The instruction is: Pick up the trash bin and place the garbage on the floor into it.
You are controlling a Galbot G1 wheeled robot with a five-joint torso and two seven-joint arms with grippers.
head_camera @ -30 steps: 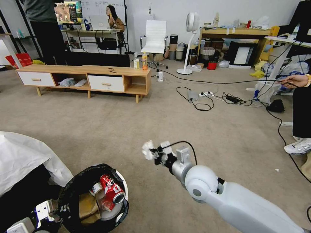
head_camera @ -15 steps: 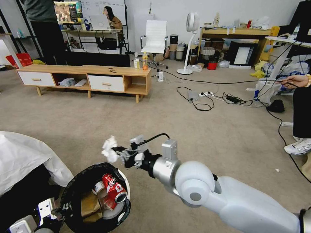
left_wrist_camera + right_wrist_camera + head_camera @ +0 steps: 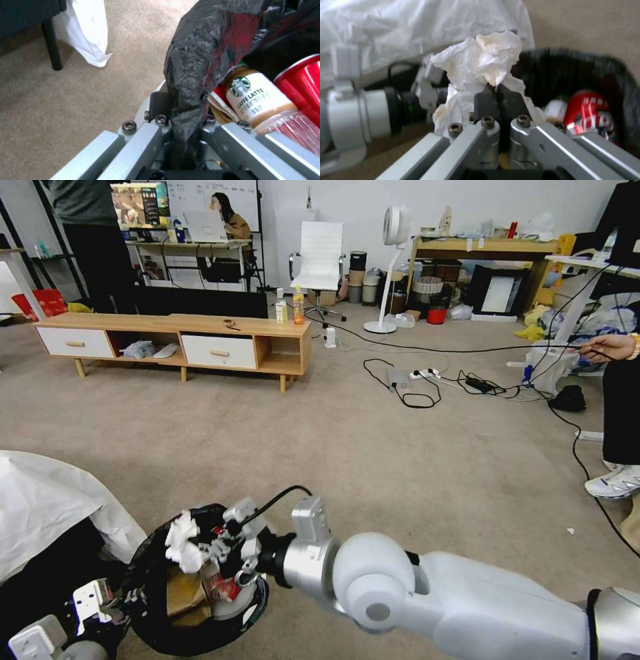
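Note:
The trash bin (image 3: pixel 150 587), white with a black bag over its rim, hangs low at my left. My left gripper (image 3: pixel 110 603) is shut on its rim, the bag (image 3: pixel 200 75) pinched between the fingers (image 3: pixel 156 125). My right gripper (image 3: pixel 207 543) hovers over the bin's mouth, shut on a crumpled white tissue (image 3: pixel 180 540) (image 3: pixel 476 70). Inside the bin lie a red soda can (image 3: pixel 590 115) (image 3: pixel 300 82), a clear coffee bottle (image 3: pixel 253 100) and brown paper (image 3: pixel 180 590). The floor (image 3: pixel 400 460) is beige carpet.
A white sheet (image 3: pixel 47 500) covers furniture close on the left. A low wooden bench (image 3: pixel 173 343) with drink bottles (image 3: pixel 298 307) stands farther back. Cables and a power strip (image 3: pixel 427 377) cross the carpet at right, near a person's shoe (image 3: pixel 613 480).
My right arm has swung left and up, carrying the tissue from over the open carpet to just above the bin's mouth. The bin and left gripper have hardly moved.

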